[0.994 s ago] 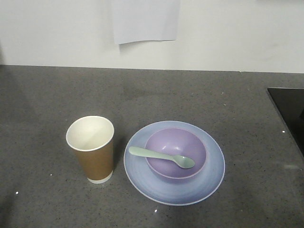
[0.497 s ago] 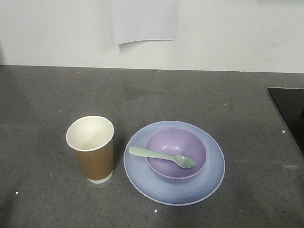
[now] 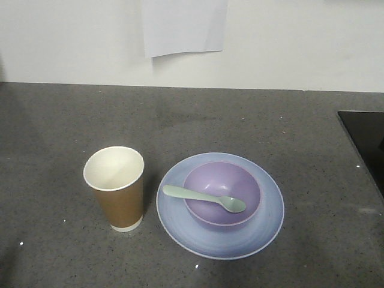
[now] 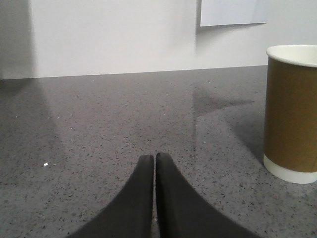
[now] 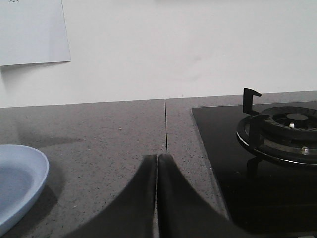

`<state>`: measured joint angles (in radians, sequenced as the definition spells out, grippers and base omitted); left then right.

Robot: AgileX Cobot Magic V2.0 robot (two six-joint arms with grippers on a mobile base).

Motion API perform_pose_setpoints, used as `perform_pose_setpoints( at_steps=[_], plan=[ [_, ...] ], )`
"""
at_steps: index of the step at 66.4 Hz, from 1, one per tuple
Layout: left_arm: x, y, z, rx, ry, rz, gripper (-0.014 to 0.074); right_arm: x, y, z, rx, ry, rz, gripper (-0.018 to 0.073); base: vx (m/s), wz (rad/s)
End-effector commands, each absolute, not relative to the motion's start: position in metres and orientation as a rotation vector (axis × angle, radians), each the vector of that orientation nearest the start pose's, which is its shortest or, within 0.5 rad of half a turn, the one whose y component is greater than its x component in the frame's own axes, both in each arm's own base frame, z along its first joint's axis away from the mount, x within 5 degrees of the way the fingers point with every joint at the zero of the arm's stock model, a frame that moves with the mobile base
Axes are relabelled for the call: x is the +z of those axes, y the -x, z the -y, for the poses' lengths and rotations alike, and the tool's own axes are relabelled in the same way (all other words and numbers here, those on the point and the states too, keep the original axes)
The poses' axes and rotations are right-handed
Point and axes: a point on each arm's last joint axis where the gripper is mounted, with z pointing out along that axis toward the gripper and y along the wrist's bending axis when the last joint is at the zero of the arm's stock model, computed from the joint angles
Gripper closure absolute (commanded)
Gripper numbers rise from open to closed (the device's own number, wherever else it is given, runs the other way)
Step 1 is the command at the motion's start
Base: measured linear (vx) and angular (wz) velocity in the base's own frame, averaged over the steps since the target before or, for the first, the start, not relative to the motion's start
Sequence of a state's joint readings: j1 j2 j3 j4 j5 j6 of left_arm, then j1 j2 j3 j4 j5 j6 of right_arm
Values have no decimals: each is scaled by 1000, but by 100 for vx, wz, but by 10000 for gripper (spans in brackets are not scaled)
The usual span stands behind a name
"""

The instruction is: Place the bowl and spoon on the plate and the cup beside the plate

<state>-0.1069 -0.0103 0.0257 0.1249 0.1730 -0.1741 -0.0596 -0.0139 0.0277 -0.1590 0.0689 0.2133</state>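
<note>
Exterior front-facing view: the small round lavender-purple plastic bowl (image 3: pixel 221 193) sits in the middle of the round pale blue-lilac plate (image 3: pixel 264 228), and the short pale mint-green plastic spoon (image 3: pixel 203 198) lies across the bowl, its handle resting on the bowl's left rim and its head down inside. The tall brown paper cup (image 3: pixel 116 188) with its white rim stands upright just beside the plate on its left, not touching it. All of this rests on the speckled grey stone counter (image 3: pixel 66 120), which meets a white wall where a sheet of paper (image 3: pixel 183 25) hangs; a black hob (image 5: pixel 277 148) with a gas burner lies off to the right.

My left end effector (image 4: pixel 154 159) is clenched on nothing, low over the counter with the cup near on its right. My right end effector (image 5: pixel 157 158) is likewise clenched and empty, between the plate's edge and the hob.

By my judgement the arrangement is complete. The risk now is a careless withdrawal: a sideways sweep of my left arm could tip the light cup.

Compared with a second ago, nothing has shifted.
</note>
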Motion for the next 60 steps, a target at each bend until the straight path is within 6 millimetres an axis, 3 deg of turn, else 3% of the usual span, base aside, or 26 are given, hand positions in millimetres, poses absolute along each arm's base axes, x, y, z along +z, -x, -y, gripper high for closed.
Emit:
perform_pose_setpoints(
  at_steps=[1, 60],
  plan=[
    [198, -57, 5, -118, -25, -1604, 604, 204, -56, 4, -14, -85, -1484, 562, 0, 0],
    [198, -57, 5, -118, -25, -1604, 604, 204, -56, 4, -14, -85, -1484, 562, 0, 0]
  ],
)
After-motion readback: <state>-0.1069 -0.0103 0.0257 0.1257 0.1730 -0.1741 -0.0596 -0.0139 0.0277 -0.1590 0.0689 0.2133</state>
